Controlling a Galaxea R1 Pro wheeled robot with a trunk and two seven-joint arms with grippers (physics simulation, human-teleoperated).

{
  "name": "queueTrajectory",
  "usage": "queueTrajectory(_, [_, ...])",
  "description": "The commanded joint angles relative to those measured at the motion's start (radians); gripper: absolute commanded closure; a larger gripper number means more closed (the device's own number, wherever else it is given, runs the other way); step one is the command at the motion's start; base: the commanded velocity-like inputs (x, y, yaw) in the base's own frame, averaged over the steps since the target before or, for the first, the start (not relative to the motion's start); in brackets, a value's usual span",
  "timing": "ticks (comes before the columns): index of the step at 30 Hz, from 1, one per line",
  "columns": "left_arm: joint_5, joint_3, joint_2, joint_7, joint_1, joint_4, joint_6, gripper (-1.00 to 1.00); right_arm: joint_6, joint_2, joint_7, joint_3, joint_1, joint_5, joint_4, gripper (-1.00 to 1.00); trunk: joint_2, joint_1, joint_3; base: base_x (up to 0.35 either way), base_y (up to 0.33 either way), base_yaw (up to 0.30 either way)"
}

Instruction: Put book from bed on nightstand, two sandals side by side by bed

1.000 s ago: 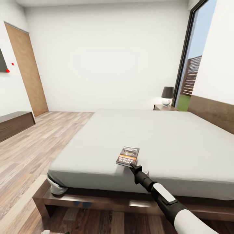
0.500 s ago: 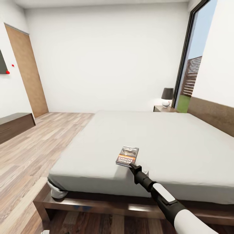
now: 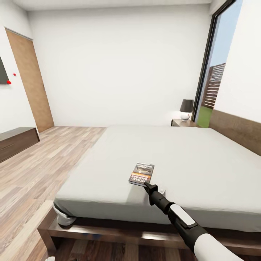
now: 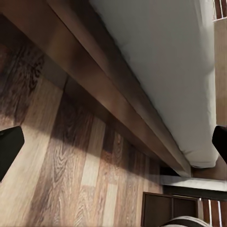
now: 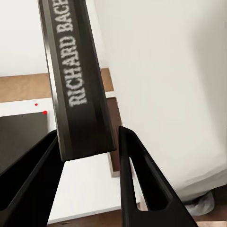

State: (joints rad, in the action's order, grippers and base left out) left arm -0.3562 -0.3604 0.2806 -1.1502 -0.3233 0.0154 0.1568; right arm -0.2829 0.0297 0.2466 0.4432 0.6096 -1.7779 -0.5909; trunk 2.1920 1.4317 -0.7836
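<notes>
Our right hand and the book have risen a bit, along with our head camera. Right hand [image 3: 146, 185] stays clamped on the book's [image 3: 141, 173] near edge, above the bed [image 3: 188, 156]. Left hand [image 4: 113, 142] spread wide over the floor [image 4: 61, 179].

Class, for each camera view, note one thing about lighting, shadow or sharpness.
Head view: even, soft light; the bed casts a dark shadow under its frame. Left wrist view: floor dark near the frame, lighter farther out. Right wrist view: the book is close, its lettering slightly blurred between the right pincer fingers.
</notes>
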Motion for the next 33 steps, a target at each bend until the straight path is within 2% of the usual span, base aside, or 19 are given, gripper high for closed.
queueTrajectory(1, [0.002,-0.005,0.0,-0.003,0.0,0.0,0.01,-1.0,0.0,0.001,0.003,0.006,0.001,-0.007,0.001,1.0,-0.007,-0.004,0.002,0.0,0.0,0.0])
queueTrajectory(33, [0.002,-0.005,-0.001,-0.003,0.0,0.0,0.01,-1.0,-0.004,0.002,0.002,0.007,0.001,-0.006,0.0,1.0,-0.231,-0.127,0.102,0.0,0.0,0.0])
